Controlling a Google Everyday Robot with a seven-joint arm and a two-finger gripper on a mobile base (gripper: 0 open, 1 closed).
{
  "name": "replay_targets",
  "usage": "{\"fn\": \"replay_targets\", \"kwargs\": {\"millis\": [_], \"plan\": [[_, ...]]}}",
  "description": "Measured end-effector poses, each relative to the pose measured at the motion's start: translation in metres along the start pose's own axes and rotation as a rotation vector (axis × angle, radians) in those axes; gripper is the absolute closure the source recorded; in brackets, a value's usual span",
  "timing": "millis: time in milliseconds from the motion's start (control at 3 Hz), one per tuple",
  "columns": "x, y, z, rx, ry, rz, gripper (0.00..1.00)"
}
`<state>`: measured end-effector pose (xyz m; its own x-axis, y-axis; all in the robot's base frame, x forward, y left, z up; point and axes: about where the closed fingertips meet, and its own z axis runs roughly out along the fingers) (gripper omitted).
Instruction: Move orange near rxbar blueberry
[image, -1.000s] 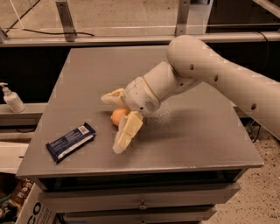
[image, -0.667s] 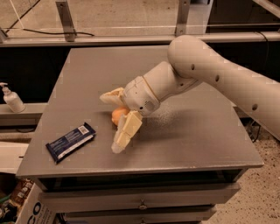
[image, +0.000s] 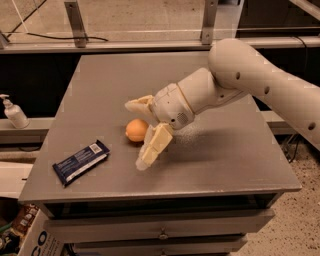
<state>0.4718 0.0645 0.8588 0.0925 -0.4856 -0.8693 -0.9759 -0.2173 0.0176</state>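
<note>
The orange (image: 136, 130), a small round fruit, rests on the grey table (image: 225, 160) left of centre. The rxbar blueberry (image: 80, 161), a dark blue bar with a white label patch, lies flat near the table's front left corner, a little left of and in front of the orange. My gripper (image: 136, 134) is open. One finger (image: 138, 104) reaches behind the orange and the other (image: 152, 146) lies in front and to its right. The orange sits between them, not clamped.
A white pump bottle (image: 14, 113) stands on a lower shelf off the table's left edge. A metal rail runs behind the table. Drawers sit below the front edge. A cardboard box (image: 37, 240) is on the floor at lower left.
The gripper has shifted slightly right, away from the blue bar; the orange has stayed in place. The fingers stay spread around the orange. The bar has not moved.
</note>
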Motion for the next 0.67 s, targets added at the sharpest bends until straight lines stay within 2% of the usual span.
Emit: {"fn": "replay_targets", "kwargs": {"millis": [333, 667], "plan": [[-0.005, -0.007, -0.018, 0.046, -0.003, -0.016, 0.0], [0.002, -0.01, -0.035, 0.085, 0.01, -0.011, 0.0]]}}
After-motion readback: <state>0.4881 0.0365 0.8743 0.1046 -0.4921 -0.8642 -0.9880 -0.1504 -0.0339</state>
